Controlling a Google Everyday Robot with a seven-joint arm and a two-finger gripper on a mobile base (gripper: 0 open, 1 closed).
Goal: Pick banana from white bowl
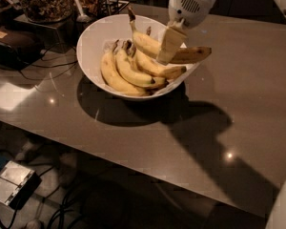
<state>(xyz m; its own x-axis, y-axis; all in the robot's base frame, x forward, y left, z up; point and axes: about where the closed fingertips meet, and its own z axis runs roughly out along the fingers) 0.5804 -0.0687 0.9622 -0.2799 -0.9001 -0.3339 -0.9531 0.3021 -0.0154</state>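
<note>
On the glossy grey-brown table [238, 104], a large round white bowl [93, 37] holds cleaner yellow bananas [124, 70]. The white two-finger gripper [165, 55] pinches the long curved brown-tipped yellow banana [145, 42] above them — far finger hidden.

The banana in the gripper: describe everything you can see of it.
The banana is long, curved and yellow, with a dark brown stem pointing up-left and a brown-speckled tip reaching past the rim of the white bowl. The gripper, above the bowl's right side, clamps its middle. It lies above the other bananas; contact with them is unclear.
</note>
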